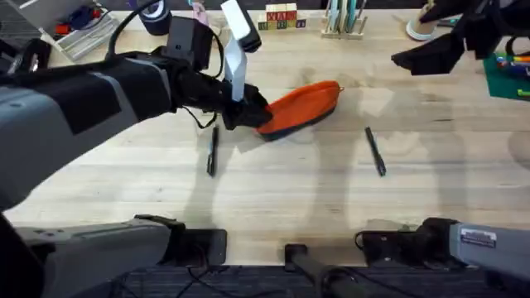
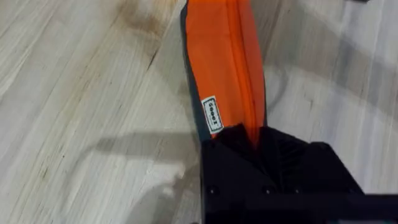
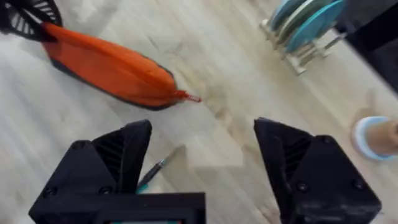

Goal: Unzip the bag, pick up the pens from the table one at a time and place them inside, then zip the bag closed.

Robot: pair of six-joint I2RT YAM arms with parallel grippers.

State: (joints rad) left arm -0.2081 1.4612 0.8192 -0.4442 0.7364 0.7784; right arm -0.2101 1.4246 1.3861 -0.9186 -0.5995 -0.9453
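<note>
the bag (image 1: 302, 106) sits upright near the middle of the table (image 1: 290, 190), its zipper shut along the top as far as the left wrist view shows. the left gripper (image 1: 247, 114) is clamped on the bag's near-left end; in the left wrist view its black fingers (image 2: 249, 155) close over the orange fabric at the zipper line, just beside a small white label (image 2: 212, 114) on the bag's (image 2: 221, 56) side. the bag's far end points away toward the back of the table, tilted up to the right in the overhead view, with a small red zipper pull (image 3: 193, 97) sticking out of that tip.

two pens lie on the bare wood. one pen (image 1: 212, 151) rests just beside the left gripper, on the near side of it, running roughly front to back. the other pen (image 1: 375, 151) lies well apart from the bag on the right half of the table, also roughly front to back with a slight slant.

the right gripper (image 3: 202, 162) hangs above the table with its fingers spread wide and nothing between them. in the right wrist view the tip of a pen (image 3: 152, 173) shows just beside one finger, and the bag (image 3: 109, 68) lies farther off with the left gripper on its far end.

a wooden rack (image 1: 344, 21) with coloured plates stands at the back edge, with toy blocks (image 1: 281, 18) beside it.
</note>
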